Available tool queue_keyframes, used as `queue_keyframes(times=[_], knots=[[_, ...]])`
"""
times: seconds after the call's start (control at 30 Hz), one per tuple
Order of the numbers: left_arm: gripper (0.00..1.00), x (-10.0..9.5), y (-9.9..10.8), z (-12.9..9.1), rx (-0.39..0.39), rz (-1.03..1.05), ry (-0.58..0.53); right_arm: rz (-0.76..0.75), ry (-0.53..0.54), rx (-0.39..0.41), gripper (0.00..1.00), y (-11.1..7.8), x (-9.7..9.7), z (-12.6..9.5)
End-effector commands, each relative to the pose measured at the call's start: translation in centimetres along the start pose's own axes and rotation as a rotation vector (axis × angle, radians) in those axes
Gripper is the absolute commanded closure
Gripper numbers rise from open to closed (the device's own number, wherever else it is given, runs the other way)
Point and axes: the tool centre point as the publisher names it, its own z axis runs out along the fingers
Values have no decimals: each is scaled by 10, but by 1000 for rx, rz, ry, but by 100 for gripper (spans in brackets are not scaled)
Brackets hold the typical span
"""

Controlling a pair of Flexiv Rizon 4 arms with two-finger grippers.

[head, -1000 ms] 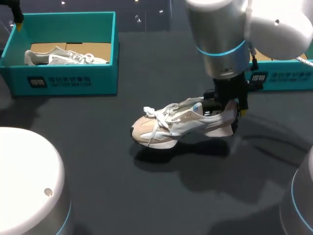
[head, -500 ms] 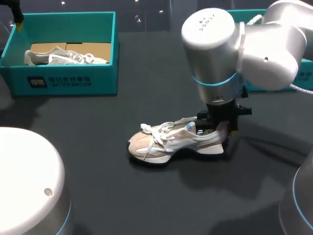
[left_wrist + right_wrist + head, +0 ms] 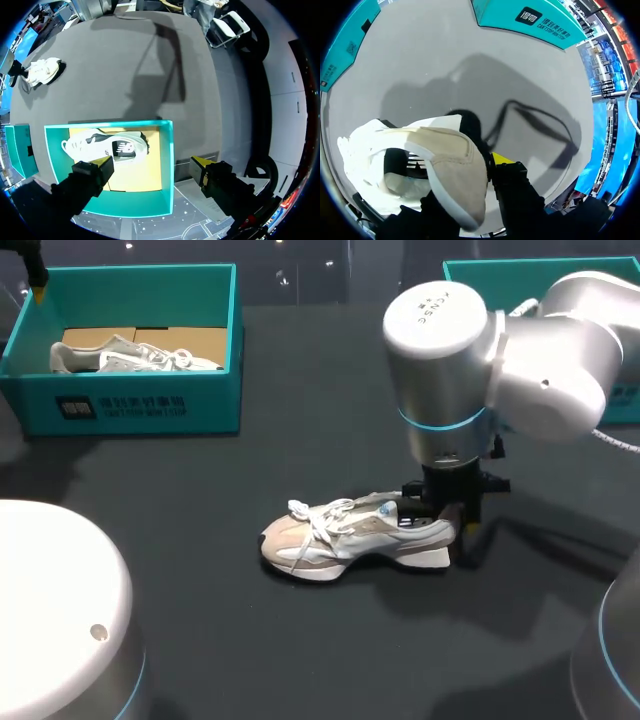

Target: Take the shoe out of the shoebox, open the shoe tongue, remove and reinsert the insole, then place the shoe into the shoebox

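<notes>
The shoe (image 3: 350, 535) has come down from its tilted lift of a second ago and now sits sole-down on the dark counter (image 3: 300, 650), toe toward the left arm's side. The right claw (image 3: 443, 508) grips its heel, one finger inside the collar and the yellow-tipped one outside (clearest from the right wrist). The left claw (image 3: 150, 164) hangs above the teal shoebox (image 3: 167, 150) with fingers spread wide, holding nothing. In that box a second shoe (image 3: 107, 146) lies on its side
</notes>
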Motion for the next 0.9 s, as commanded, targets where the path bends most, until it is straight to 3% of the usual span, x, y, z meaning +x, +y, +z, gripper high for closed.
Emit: queue_keyframes(times=[0.03, 0.9], knots=[[0, 0, -2, 0, -3, 1, 2, -9, 15, 13, 100, -1, 3, 7], [0, 0, -2, 0, -3, 1, 2, -68, 76, 64, 100, -15, 30, 35]])
